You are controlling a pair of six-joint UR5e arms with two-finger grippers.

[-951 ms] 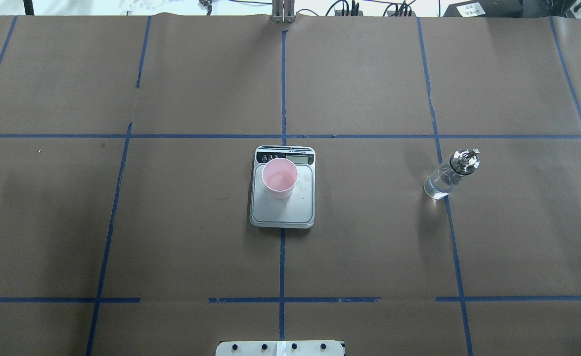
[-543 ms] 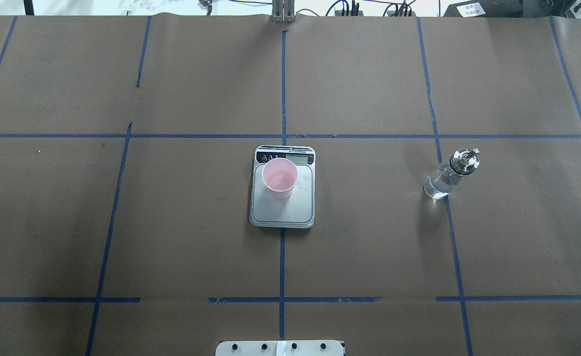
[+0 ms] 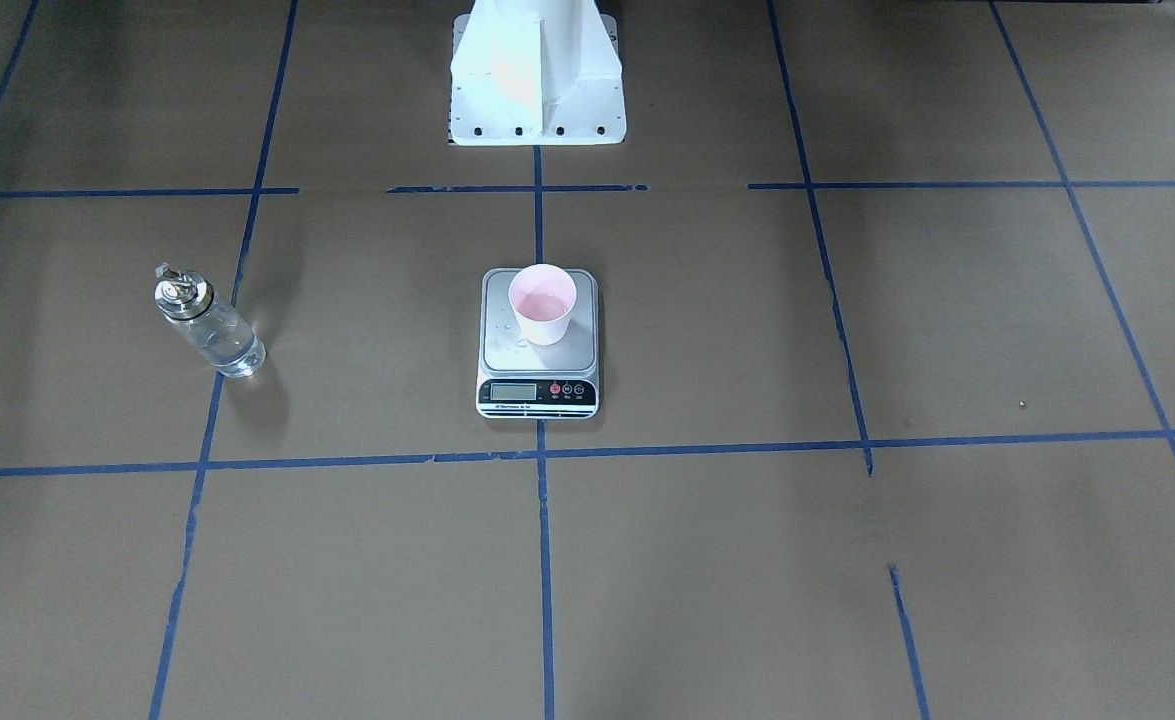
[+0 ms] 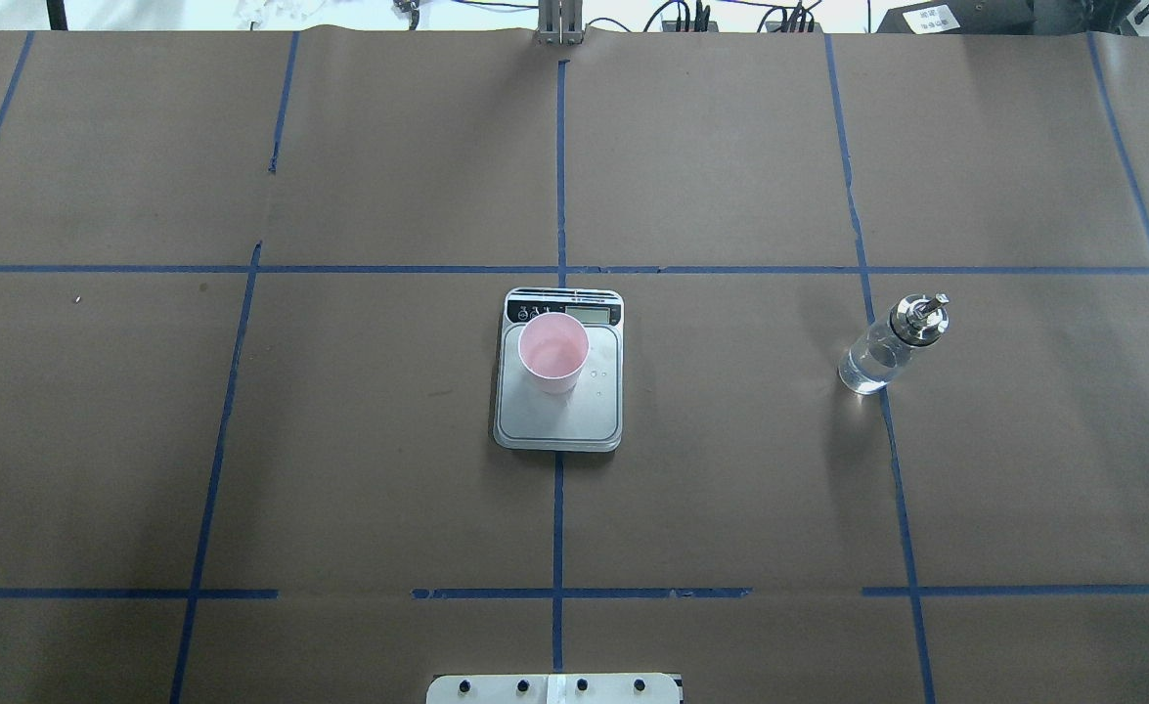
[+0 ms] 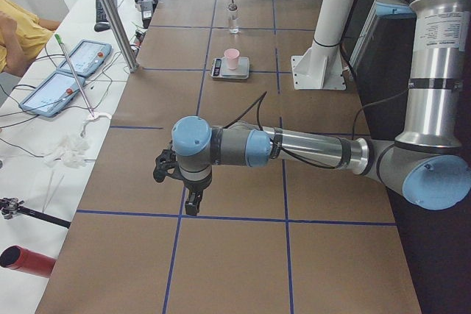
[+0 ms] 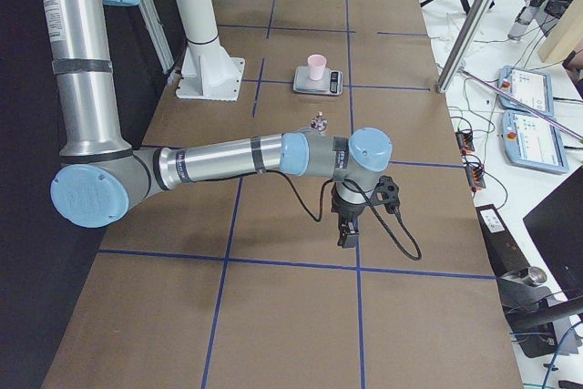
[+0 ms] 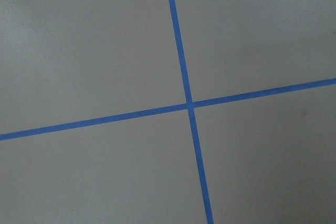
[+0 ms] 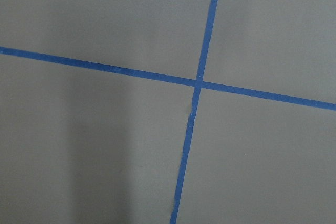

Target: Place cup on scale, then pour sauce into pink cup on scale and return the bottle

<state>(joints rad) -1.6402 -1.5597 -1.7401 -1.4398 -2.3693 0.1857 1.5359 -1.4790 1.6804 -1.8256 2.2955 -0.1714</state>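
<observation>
Neither object has moved this past second: cup on the scale mid-surface, bottle upright toward the right edge. We judge the task finished; the jaws' state we cannot tell.

Robotics lab, blue-taped grid table, 2 teach pendants, loose cables

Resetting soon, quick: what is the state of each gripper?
Left gripper: seen only from the side, open or shut cannot be told; not holding the cup.
Right gripper: likewise cannot be told; the bottle stands free, away from it.
</observation>
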